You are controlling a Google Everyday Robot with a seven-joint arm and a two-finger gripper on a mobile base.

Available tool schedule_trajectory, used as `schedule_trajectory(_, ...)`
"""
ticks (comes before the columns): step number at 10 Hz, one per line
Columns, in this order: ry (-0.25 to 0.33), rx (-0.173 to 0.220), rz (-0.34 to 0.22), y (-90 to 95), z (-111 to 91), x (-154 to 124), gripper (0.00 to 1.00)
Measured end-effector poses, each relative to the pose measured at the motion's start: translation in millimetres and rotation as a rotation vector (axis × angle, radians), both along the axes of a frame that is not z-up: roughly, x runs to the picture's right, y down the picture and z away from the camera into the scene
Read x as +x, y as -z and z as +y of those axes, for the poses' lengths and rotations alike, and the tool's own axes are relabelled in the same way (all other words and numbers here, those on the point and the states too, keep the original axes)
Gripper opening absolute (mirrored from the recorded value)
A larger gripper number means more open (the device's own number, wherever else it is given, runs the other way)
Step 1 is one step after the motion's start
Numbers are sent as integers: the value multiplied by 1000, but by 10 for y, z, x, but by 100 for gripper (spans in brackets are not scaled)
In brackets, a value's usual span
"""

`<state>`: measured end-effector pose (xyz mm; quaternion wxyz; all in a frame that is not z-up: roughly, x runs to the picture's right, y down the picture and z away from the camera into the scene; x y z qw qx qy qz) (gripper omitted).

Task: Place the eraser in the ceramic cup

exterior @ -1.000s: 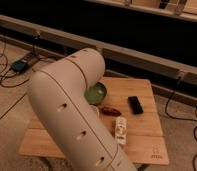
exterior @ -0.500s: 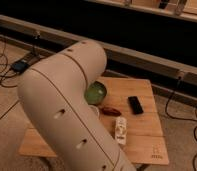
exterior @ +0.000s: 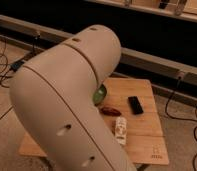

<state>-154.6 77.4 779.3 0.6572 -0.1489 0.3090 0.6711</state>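
Note:
My large beige arm (exterior: 67, 105) fills the left and middle of the camera view and hides much of the wooden table (exterior: 142, 90). The gripper is out of view. A small flat black block (exterior: 136, 104), which looks like the eraser, lies on the table's right part. A sliver of the green bowl (exterior: 101, 94) shows at the arm's edge. The ceramic cup is hidden or out of view.
A reddish-brown oblong object (exterior: 110, 111) lies in front of the bowl. A white elongated object (exterior: 121, 131) lies near the table's front. Cables (exterior: 189, 107) run on the floor to the right and left. A dark wall with a rail (exterior: 157, 60) stands behind.
My arm has swung rightward and closer to the camera, covering more of the table and most of the green bowl. The objects on the table have not moved.

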Motion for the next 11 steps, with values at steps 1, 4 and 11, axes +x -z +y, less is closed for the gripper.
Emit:
schedule_trajectory(1,-3,6,9,-46,-72,128,80)
schedule_trajectory(4,-21,19,51,-207,-484,703,80)
schedule_trajectory(11,-81,-10,73,-573,-837,1941,80)
